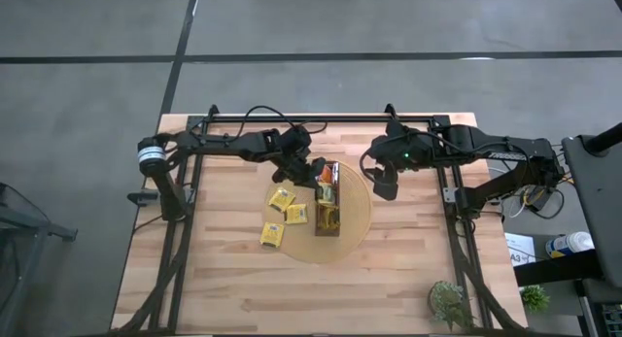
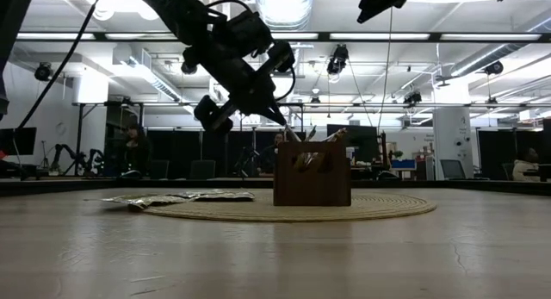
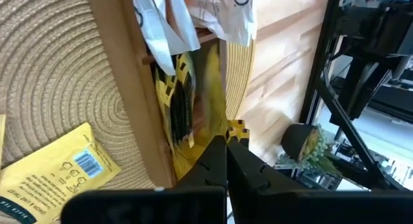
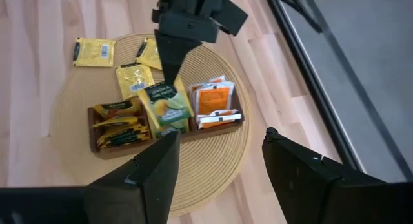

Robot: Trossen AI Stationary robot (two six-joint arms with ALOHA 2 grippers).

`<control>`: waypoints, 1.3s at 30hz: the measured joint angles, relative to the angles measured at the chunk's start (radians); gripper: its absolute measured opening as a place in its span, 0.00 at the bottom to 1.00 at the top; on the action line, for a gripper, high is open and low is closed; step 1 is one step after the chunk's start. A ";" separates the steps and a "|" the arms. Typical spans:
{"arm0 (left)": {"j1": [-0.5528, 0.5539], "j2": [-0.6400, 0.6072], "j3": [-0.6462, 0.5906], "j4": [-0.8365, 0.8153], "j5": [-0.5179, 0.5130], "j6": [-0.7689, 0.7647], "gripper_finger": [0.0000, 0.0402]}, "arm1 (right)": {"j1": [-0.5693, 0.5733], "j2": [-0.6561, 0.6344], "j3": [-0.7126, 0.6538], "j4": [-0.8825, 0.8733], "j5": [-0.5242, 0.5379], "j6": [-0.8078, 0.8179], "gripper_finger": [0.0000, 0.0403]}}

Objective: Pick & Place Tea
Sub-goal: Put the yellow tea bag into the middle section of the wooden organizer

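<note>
The left end effector (image 4: 173, 68), pressed together on a green-yellow sachet (image 4: 169, 106), holds it upright over the tray (image 4: 168, 135) at centre frame, apparently to slot it in. The right end effector (image 4: 219, 162) hovers spread. Loose sachets (image 1: 282, 199) wait left of the tray on the mat (image 1: 358, 219).

Left gripper (image 3: 226, 161): fingers pressed together, pinching a yellow sachet (image 3: 237, 128) over the tray.
Tray (image 3: 119, 88): wooden wall, yellow-and-dark sachets (image 3: 177, 101) standing inside, white-and-orange ones (image 3: 219, 14) beyond.
Mat (image 3: 51, 75): woven, round; a loose yellow sachet (image 3: 48, 175) lies on it.
Table (image 3: 284, 69): light wood.
</note>
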 joint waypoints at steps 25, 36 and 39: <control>-0.004 0.054 0.030 0.009 0.016 0.014 0.00 | 0.000 0.000 0.000 0.005 0.056 0.002 0.54; -0.004 0.076 0.030 0.019 0.055 0.011 0.16 | 0.000 0.000 0.000 0.005 0.056 0.002 0.54; -0.004 0.076 0.033 0.025 0.055 0.011 0.20 | 0.000 0.000 0.000 0.005 0.056 0.002 0.54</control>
